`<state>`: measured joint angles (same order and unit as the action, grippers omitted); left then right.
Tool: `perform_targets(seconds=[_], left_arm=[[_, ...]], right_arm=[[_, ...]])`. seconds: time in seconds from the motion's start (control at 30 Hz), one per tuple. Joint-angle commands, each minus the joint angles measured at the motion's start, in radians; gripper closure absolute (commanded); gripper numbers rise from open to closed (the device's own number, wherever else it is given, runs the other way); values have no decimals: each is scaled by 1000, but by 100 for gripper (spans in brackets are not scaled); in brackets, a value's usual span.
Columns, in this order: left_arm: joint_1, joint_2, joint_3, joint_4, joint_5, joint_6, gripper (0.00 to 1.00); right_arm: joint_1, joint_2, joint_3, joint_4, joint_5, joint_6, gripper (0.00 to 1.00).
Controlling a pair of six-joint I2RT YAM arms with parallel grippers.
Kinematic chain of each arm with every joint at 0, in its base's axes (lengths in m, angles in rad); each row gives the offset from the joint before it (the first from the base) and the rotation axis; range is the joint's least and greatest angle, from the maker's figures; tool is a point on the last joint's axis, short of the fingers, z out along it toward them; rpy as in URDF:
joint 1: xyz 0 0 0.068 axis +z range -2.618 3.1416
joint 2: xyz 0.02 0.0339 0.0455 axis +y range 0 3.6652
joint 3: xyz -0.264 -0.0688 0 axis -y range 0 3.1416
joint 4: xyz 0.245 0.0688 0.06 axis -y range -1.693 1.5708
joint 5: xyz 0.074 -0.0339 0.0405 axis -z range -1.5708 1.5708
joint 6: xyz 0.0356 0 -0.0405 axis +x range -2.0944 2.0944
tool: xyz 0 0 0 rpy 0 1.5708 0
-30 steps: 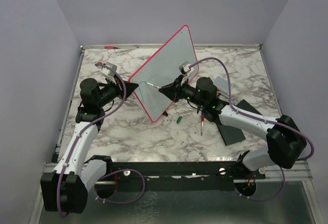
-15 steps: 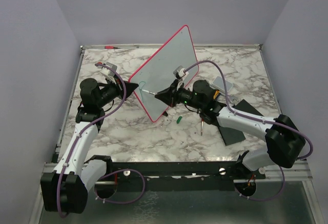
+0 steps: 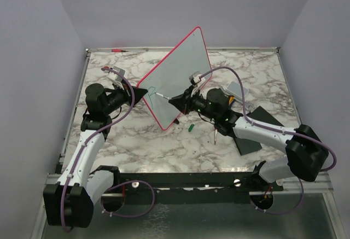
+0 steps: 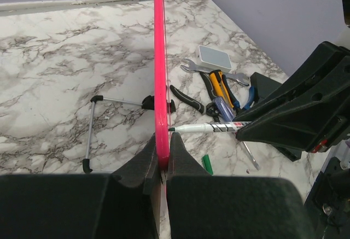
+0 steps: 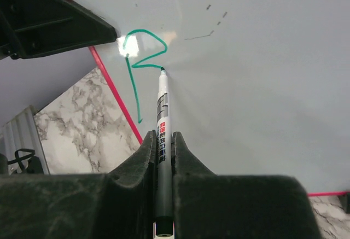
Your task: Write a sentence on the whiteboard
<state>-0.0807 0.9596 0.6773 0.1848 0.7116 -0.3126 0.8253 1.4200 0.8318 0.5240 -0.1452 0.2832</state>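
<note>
Right pincer (image 5: 162, 136): shut tight on a marker (image 5: 163, 105). The white barrel with black print lies in the groove between two black wedge-shaped fingers.

The right wrist view shows the marker tip touching the whiteboard (image 5: 262, 86). It sits at the end of a green stroke (image 5: 143, 46), a looped line with a tail running toward 6 o'clock. The board face is smooth, pale and glossy.

Left pincer (image 4: 162, 152): clamped on the board's red-pink rim. Only the left wrist view shows the board edge-on, as a thin shiny strip running to 12 o'clock. The marker meets it from 3 o'clock. In the same view a wire stand (image 4: 90, 135) lies at 9 o'clock. A wrench (image 4: 188, 65), pliers (image 4: 188, 99) and a green cap (image 4: 207, 164) lie between 1 and 5 o'clock.

Top view: the whiteboard stands steeply at the centre of the veined marble surface (image 3: 136, 146), rounded corners visible. The left arm rises from 7 o'clock with the elbow bent and the wrist level. The right arm reaches in from 4 o'clock, forearm low, pincer pointing toward 10 o'clock.
</note>
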Motion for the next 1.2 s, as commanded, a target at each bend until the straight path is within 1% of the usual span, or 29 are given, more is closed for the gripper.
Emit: perform_targets(seconds=[0.0,0.23,0.43,0.7,1.0,1.17], left_arm=[[-21,17,-41,-156,65,59,100],[-22,17,-41,-155,66,59,100],[-21,17,-42,-155,66,60,100],[-22,15,-41,-155,65,59,100],[-22,14,-41,-155,64,60,100],[-22,13,-41,-155,62,59,100]], right_arm=[[-2,-22,-42,-60,129,2,99],[-2,-21,-72,-65,101,9,99],[1,-8,-83,-44,16,8,99],[45,14,-78,-25,-29,-7,99],[92,35,-74,-19,-1,-8,99],[92,-4,-92,-5,26,-3,99]])
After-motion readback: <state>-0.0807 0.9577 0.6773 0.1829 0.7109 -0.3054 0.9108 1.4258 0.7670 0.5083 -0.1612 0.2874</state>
